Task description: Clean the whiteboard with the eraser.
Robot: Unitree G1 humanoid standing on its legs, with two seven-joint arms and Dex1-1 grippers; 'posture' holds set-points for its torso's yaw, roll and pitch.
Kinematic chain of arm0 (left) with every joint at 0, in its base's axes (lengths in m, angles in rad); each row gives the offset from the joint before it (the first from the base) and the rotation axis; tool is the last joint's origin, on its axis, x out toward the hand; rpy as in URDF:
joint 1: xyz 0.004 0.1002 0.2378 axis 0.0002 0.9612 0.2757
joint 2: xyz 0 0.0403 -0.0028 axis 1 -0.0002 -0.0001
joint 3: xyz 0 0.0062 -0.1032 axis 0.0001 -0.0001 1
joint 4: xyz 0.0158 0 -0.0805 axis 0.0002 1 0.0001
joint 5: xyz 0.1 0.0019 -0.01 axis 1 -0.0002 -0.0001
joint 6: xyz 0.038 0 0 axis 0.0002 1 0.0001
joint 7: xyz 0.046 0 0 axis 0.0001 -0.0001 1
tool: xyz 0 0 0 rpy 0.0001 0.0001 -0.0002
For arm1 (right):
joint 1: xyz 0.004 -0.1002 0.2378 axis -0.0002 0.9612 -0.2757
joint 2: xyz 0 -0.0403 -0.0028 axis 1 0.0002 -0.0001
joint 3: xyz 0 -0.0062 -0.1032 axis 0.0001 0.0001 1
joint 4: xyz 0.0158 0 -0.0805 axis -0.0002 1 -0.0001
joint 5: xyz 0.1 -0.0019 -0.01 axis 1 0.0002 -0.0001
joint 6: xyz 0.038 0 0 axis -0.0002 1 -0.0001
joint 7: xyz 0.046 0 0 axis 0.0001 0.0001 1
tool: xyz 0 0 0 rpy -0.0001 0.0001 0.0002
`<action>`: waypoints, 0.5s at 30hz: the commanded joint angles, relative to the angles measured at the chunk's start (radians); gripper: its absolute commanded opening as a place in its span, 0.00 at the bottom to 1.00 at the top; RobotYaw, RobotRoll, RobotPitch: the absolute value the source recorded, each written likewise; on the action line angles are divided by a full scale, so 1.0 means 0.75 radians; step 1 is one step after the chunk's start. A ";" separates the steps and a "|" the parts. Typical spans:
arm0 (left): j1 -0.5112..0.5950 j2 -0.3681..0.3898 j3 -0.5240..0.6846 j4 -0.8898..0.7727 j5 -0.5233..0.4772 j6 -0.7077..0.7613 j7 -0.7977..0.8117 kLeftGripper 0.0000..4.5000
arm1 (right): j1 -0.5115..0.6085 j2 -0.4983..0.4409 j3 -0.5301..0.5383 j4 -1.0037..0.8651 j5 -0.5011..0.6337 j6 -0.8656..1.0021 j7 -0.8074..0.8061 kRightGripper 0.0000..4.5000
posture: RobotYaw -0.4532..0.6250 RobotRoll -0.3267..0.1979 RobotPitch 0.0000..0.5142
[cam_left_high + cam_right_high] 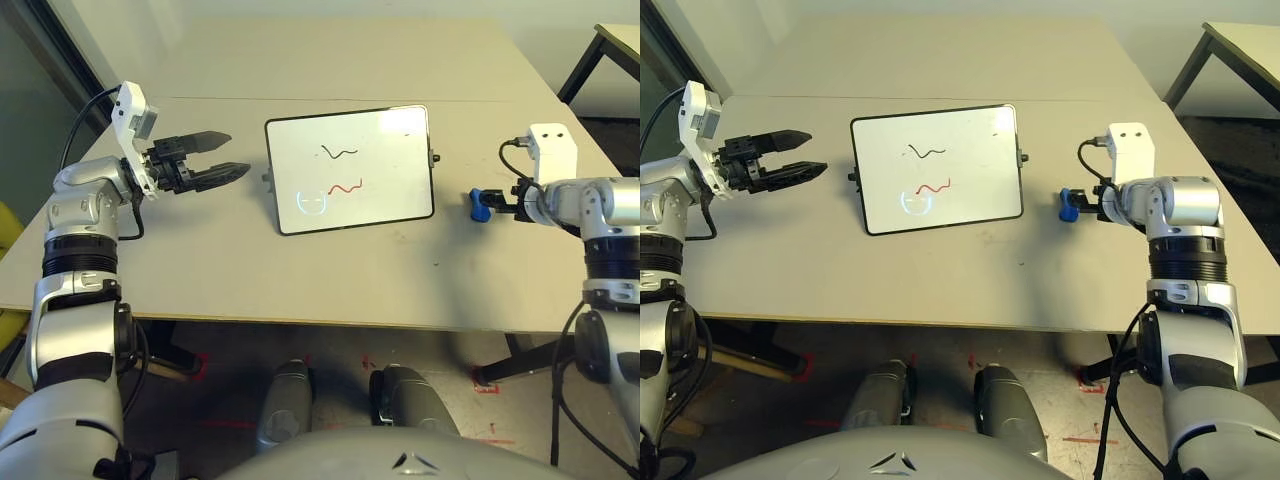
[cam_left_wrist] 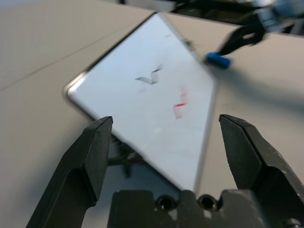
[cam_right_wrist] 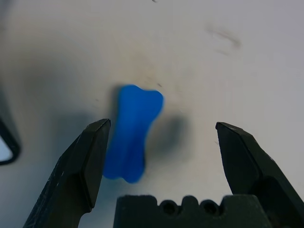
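Observation:
The whiteboard (image 1: 350,170) lies in the middle of the table, black-framed, with a black squiggle, a red squiggle and a pale round glare mark on it. To its right the small blue eraser (image 1: 479,205) rests on the table. My right gripper (image 3: 161,126) is open just above the eraser (image 3: 130,137), which sits nearer one finger, with no finger touching it. Left of the board, my left gripper (image 1: 238,152) hovers open and empty, pointing at the board (image 2: 152,109).
The beige table (image 1: 200,270) has bare room in front of the board and behind it. Its front edge runs just ahead of my body. A dark-legged second table (image 1: 610,50) stands at the far right.

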 commanded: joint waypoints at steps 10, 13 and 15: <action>0.121 0.137 -0.100 -0.204 -0.011 0.115 -0.151 1.00 | -0.027 0.053 0.021 0.156 -0.042 -0.051 0.045 0.95 | 0.68 0.62 0.09; 0.138 0.151 -0.095 -0.226 -0.019 0.121 -0.152 1.00 | -0.023 0.054 0.026 0.163 -0.049 -0.057 0.053 0.77 | 0.69 0.62 0.09; 0.148 0.160 -0.093 -0.232 -0.020 0.120 -0.151 1.00 | -0.020 0.048 0.034 0.156 -0.046 -0.052 0.076 0.62 | 0.69 0.62 0.09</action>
